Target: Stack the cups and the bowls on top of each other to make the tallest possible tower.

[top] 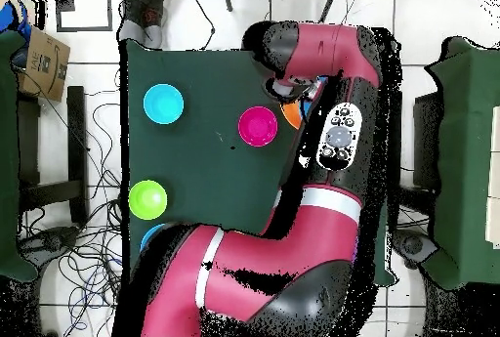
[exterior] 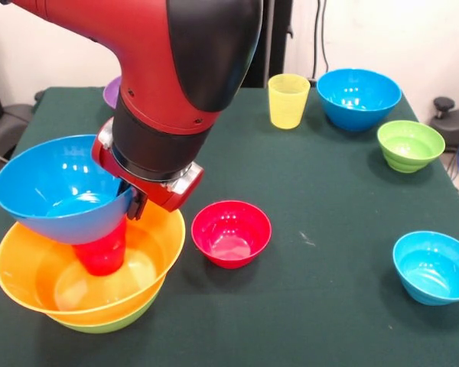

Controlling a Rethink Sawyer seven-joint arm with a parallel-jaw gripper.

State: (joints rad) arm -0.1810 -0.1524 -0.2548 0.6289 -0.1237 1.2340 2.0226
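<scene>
In the front view my gripper [exterior: 135, 203] is shut on the right rim of a medium blue bowl [exterior: 53, 187]. The bowl sits tilted on the red cup [exterior: 101, 256]. The cup stands in the large orange bowl [exterior: 30, 279], which is nested in the lime-green bowl [exterior: 99, 324], forming the tower at the front left. A small red bowl [exterior: 231, 232] lies just right of the tower. The yellow cup [exterior: 288, 99] stands upright at the back. In the overhead view the arm hides the gripper and the tower, apart from an orange sliver [top: 291, 114].
On the green table [exterior: 329, 191] are a second medium blue bowl [exterior: 358, 95] at the back right, a ribbed green bowl [exterior: 410, 144], a small blue bowl [exterior: 434, 265] at the front right, and a purple bowl [exterior: 111, 92] behind the arm. The overhead view shows the red bowl [top: 258, 125].
</scene>
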